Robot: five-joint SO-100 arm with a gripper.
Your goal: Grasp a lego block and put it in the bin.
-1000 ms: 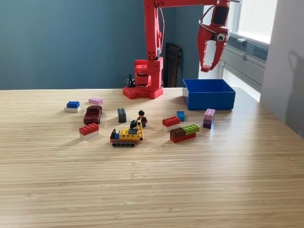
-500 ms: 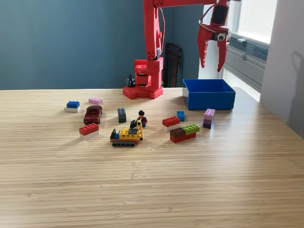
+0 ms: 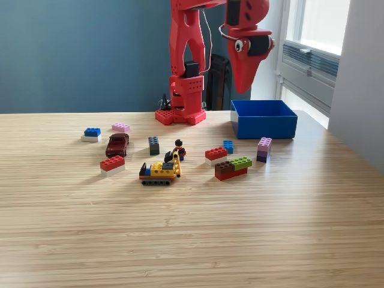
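My red gripper [image 3: 242,89] hangs high above the table, pointing down, over the left end of the blue bin [image 3: 264,126] in the exterior view. Its jaws show as one solid wedge with no gap, and I see nothing held. Lego blocks lie scattered on the wooden table: a red-and-white block [image 3: 216,154], a small blue block [image 3: 228,146], a brown, green and red stack [image 3: 233,168], a purple stack [image 3: 264,149] and a dark grey block [image 3: 154,145]. The inside of the bin is hidden by its front wall.
Farther to the exterior view's left lie a red-and-white block [image 3: 112,164], a blue-and-white block [image 3: 91,134], a pink block [image 3: 120,127] and a dark red toy car [image 3: 117,144]. A yellow toy vehicle [image 3: 160,171] and a minifigure [image 3: 179,149] stand mid-table. The arm's base [image 3: 180,114] is behind them.
The gripper opened wide above the bin, then swung to the exterior view's left, to the bin's left end. Its jaws now show no gap. The blocks on the table have not moved.
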